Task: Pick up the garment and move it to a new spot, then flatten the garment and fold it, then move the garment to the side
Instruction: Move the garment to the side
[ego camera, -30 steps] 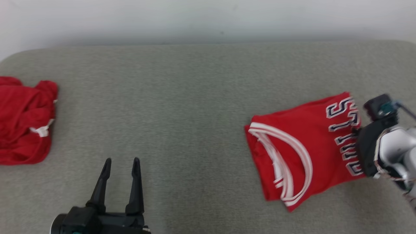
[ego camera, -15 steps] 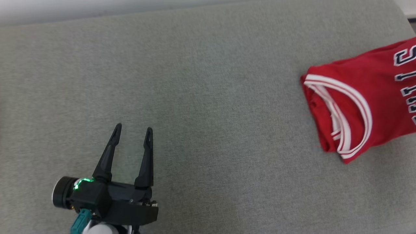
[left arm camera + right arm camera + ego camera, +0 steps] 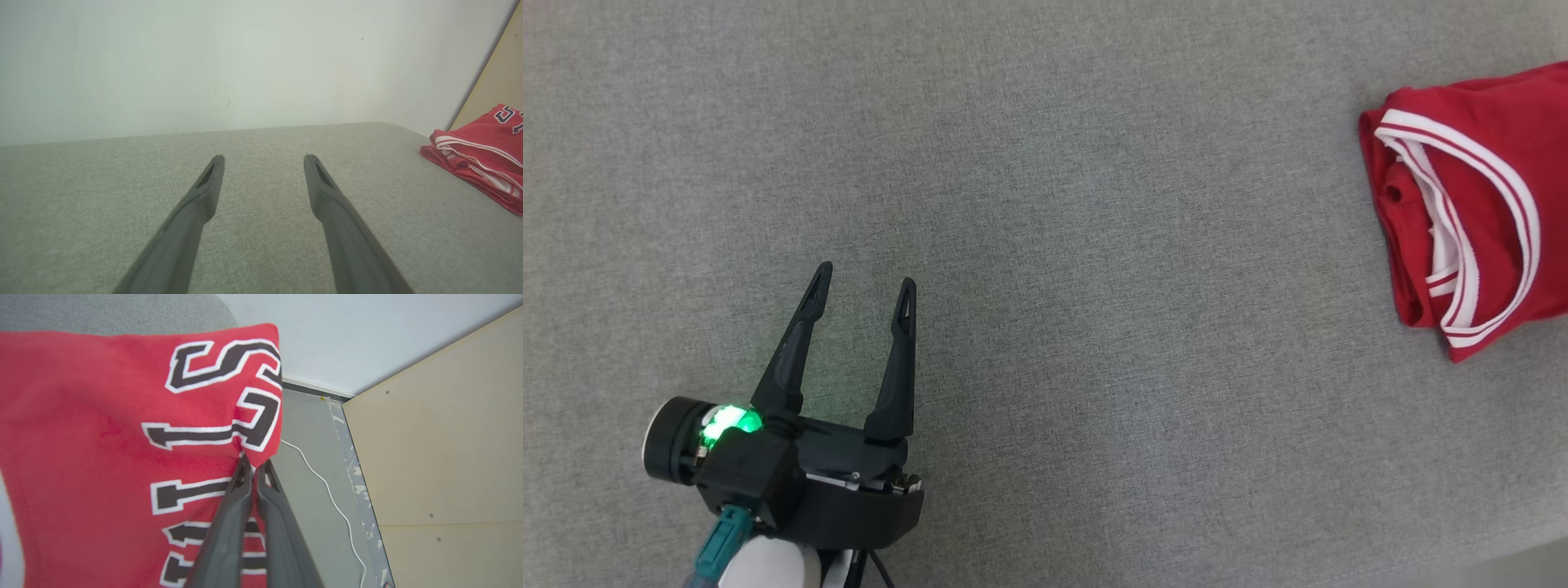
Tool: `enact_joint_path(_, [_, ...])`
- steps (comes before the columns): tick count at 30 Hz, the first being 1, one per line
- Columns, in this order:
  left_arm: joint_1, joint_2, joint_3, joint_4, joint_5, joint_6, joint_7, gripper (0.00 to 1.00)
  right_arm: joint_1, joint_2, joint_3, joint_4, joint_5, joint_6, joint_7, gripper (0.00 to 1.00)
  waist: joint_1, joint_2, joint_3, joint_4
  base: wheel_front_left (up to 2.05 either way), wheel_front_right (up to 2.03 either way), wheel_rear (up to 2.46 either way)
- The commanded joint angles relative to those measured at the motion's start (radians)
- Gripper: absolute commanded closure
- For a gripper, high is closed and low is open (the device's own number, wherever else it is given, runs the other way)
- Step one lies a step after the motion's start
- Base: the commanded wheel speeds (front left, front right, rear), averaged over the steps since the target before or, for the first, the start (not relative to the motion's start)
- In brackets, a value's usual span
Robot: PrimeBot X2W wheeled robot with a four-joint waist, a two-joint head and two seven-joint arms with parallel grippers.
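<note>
The jersey lies folded at the right edge of the head view, on the grey cushion. Its lettered edge is pinched by the right gripper, whose jaws are closed tight on the cloth at the centre of the right wrist view. The last step, the move to the side, is judged to be in hand. Next, a gentle set-down and release are called for, so that the fold is not lost. The left gripper, at lower left, is held wide open and empty. The jersey's right part is cut off by the frame, and the lettering cannot be read whole.
</note>
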Motion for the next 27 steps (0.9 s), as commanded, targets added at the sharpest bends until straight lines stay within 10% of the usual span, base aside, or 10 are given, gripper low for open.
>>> enact_joint_path(1, [-0.007,0.006,-0.003,-0.008,0.006,-0.008,-0.003,0.0,-0.018,0.0,-0.012,0.01,-0.02,-0.003,-0.015,0.67,-0.0002,-0.0002,0.01,0.002,0.0,0.0,0.0])
enact_joint_path(3, [-0.008,0.011,-0.002,-0.014,0.009,-0.008,-0.003,0.0,-0.02,0.01,-0.025,0.022,-0.048,-0.003,-0.03,0.52,-0.0002,-0.0002,0.012,0.003,0.0,0.0,0.0])
enact_joint_path(4, [-0.007,0.013,0.0,-0.016,0.009,-0.006,-0.003,0.0,-0.021,0.015,-0.034,0.026,-0.058,-0.003,-0.041,0.0,-0.0002,-0.0002,0.012,0.003,0.0,0.0,0.0])
enact_joint_path(27, [0.159,-0.017,0.106,0.038,-0.046,0.023,-0.003,0.0,0.239,0.223,-0.08,-0.178,-0.01,-0.003,-0.305,0.0,-0.0002,-0.0002,-0.275,0.082,0.0,0.0,0.0])
